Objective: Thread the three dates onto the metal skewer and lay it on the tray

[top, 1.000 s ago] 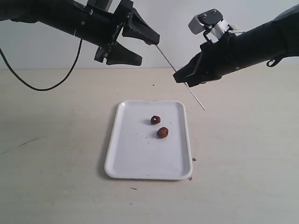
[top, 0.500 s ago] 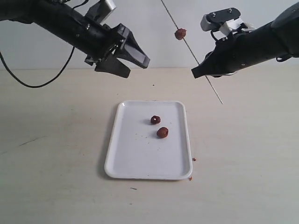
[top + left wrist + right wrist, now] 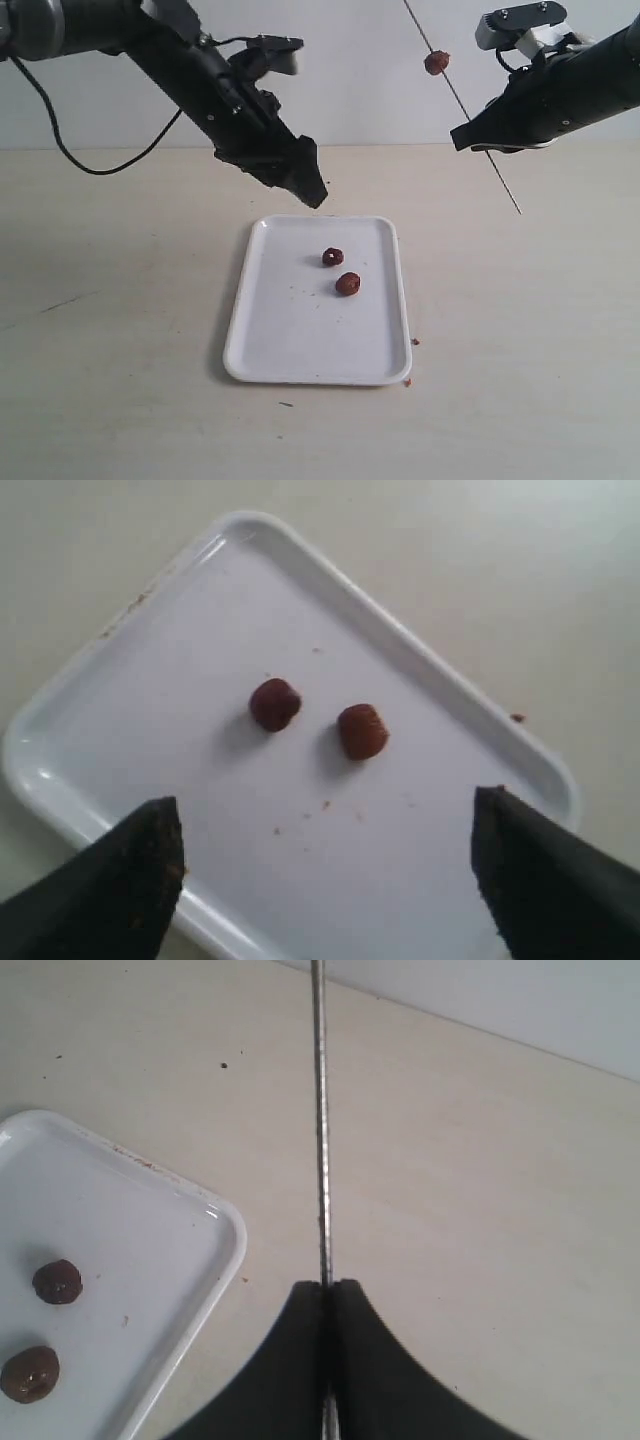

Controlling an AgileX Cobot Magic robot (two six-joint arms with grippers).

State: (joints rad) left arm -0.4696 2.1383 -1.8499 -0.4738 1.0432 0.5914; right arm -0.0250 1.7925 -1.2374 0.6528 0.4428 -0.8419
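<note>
Dates (image 3: pixel 348 284), wrinkled and red-brown, three counted: one is threaded on the metal skewer (image 3: pixel 456 95) pinched by the right tool (image 3: pixel 474 140); two are seen on the white tray (image 3: pixel 300 345). Left tool (image 3: pixel 312 190) is spread, empty.

Pale beige, matte table top (image 3: pixel 120 400). Carries one white rectangular tray (image 3: pixel 300 345) near the middle, lying flat, long sides running front to back. Just off the tray's front right corner, two tiny brown crumbs (image 3: pixel 415 342), one beside the right rim, the other at the corner itself. Beyond the far rim, a small dark speck (image 3: pixel 327 183); just in front of the near rim, a short dark fleck (image 3: pixel 286 404). Faint grey scuff (image 3: pixel 60 305) well off to the left in the exterior view
</note>
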